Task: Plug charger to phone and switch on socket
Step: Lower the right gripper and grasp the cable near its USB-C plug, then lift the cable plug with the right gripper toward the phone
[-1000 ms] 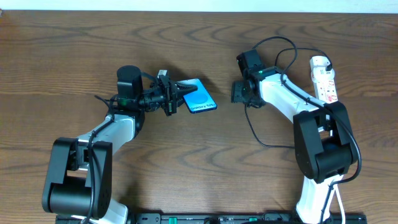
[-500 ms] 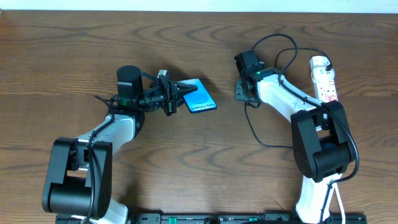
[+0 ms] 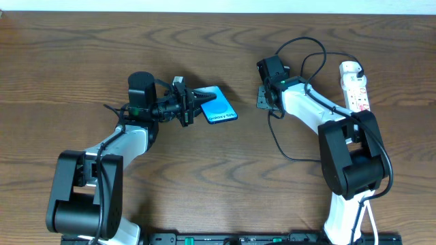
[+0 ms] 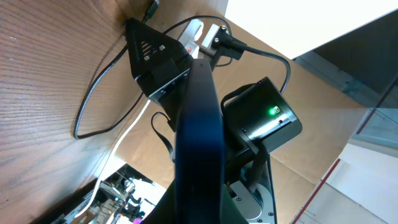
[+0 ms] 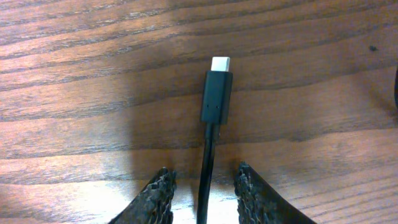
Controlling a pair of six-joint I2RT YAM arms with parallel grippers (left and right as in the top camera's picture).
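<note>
The right gripper (image 5: 204,175) has shifted and settled over the charger (image 5: 216,96) in the last second. Its fingers are apart, either side of the cable just behind the tip, which lies on the table (image 5: 74,74), so a grasp looks next. The left gripper (image 3: 193,102) stays clamped on the phone (image 3: 219,107), well apart from that tip. No container is in view; the socket (image 3: 357,87) seems to hold the plug.

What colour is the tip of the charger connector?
The connector tip is silvery white, its body black; clearest in right wrist view.
</note>
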